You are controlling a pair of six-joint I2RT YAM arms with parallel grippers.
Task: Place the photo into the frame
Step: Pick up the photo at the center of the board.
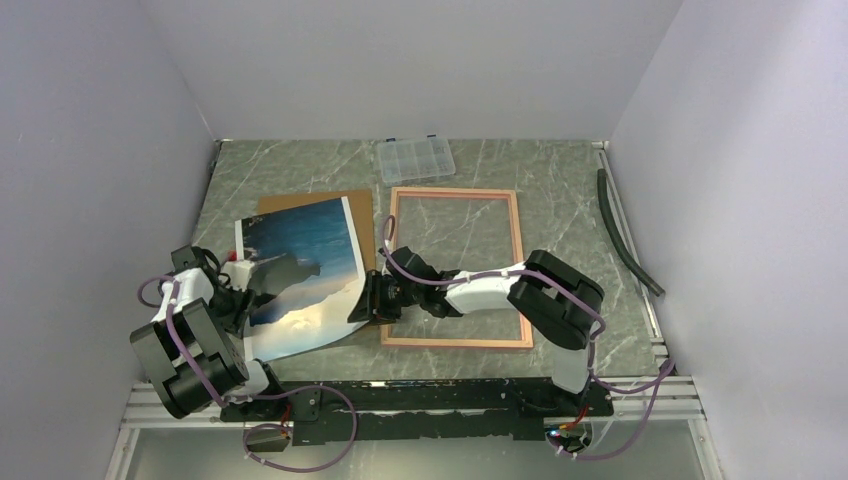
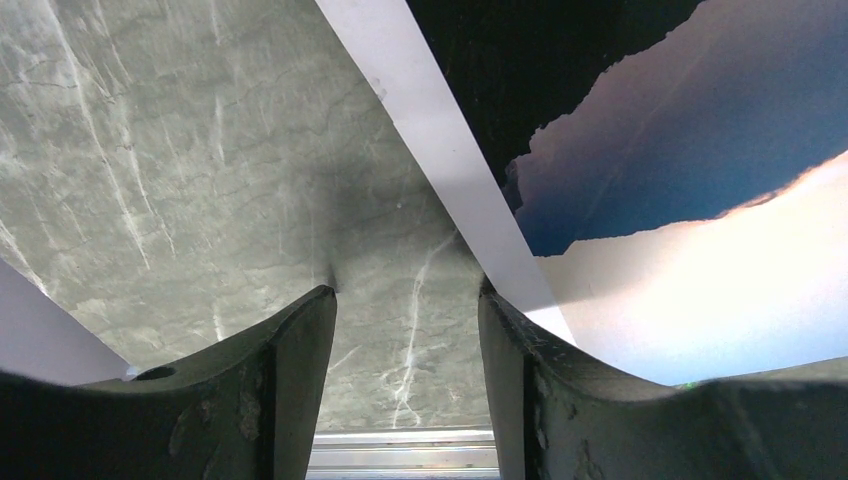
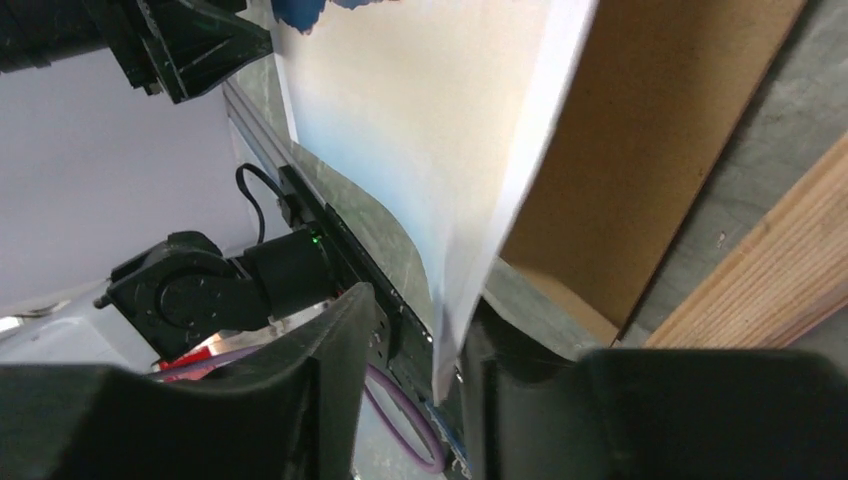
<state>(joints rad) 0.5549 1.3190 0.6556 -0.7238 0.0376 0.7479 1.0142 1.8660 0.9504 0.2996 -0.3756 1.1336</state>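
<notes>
The photo [image 1: 300,270], a print of blue sea, dark mountains and pale sky, lies left of centre, its far part over a brown backing board [image 1: 345,205]. The frame [image 1: 455,340], with its pink border, lies flat to the right of the photo. My left gripper [image 1: 243,287] is open at the photo's left edge; in the left wrist view [image 2: 405,295] bare table shows between the fingers and the photo's [image 2: 650,200] white border touches the right finger [image 2: 520,380]. My right gripper [image 1: 362,298] is open at the photo's right edge. In the right wrist view [image 3: 420,300] the raised photo edge [image 3: 430,120] hangs between the jaws.
A small clear compartment box [image 1: 415,158] sits at the back centre. A dark hose [image 1: 628,230] lies along the right wall. An aluminium rail [image 1: 420,395] runs along the near edge. The backing board [image 3: 650,150] and frame wood [image 3: 770,280] show beside the right fingers.
</notes>
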